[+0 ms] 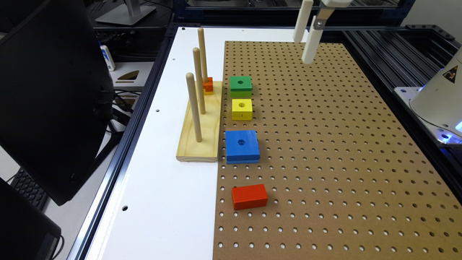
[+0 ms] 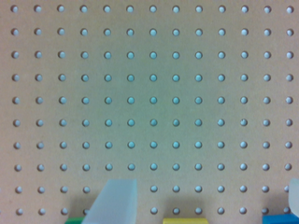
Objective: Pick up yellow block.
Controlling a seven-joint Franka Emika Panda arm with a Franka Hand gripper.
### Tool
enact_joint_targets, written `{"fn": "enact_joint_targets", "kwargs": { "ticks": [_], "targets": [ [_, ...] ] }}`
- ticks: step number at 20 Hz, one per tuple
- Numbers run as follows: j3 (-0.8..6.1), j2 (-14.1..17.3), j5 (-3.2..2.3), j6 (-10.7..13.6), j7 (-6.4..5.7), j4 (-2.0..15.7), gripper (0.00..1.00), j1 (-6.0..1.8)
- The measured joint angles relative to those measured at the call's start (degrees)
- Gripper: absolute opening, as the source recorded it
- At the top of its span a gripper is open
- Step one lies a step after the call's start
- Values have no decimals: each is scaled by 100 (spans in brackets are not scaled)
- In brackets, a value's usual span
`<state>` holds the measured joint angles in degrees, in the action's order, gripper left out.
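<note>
1. Exterior view: claw [image 1: 305, 45] hangs high over the far end of the brown pegboard [image 1: 325, 144], cut off by the frame's top edge; two white fingers [image 1: 312, 47] stand apart with nothing between them
2. Yellow block [image 1: 242, 109] sits flat on the pegboard near its edge toward the exterior view's left, round hole up, well apart from the claw
3. Green block [image 1: 241, 86] lies just beyond the yellow one; blue block [image 1: 242, 146], larger, lies nearer the camera; red block [image 1: 249, 196], no hole visible, nearer still
4. Wooden base [image 1: 202, 126] with three upright pegs rests on the white surface [image 1: 162, 180], beside the block row; a small orange-and-yellow piece [image 1: 208, 86] sits at the farthest peg, partly hidden behind the pegs
5. Dark monitor [image 1: 50, 97] blocks the exterior view's left; white robot base [image 1: 438, 97] is cut off at the exterior view's right
6. Wrist view: blurred pegboard [image 2: 149, 93]; one pale fingertip [image 2: 117, 200] plain, the other a sliver at the frame border, wide gap between: claw open and empty
7. Slivers of yellow block [image 2: 185, 220], green block [image 2: 74, 220] and blue block [image 2: 280, 219] are cut off at the frame edge, shapes hard to make out
</note>
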<state>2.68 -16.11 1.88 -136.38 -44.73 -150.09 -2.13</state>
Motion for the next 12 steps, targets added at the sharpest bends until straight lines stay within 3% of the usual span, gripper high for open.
{"fn": "enact_joint_targets", "kwargs": {
  "ticks": [5,12],
  "targets": [
    [0,497,-6,0,0,453,100,-9],
    [-1,779,-21,0,14,771,100,-59]
  ]
}}
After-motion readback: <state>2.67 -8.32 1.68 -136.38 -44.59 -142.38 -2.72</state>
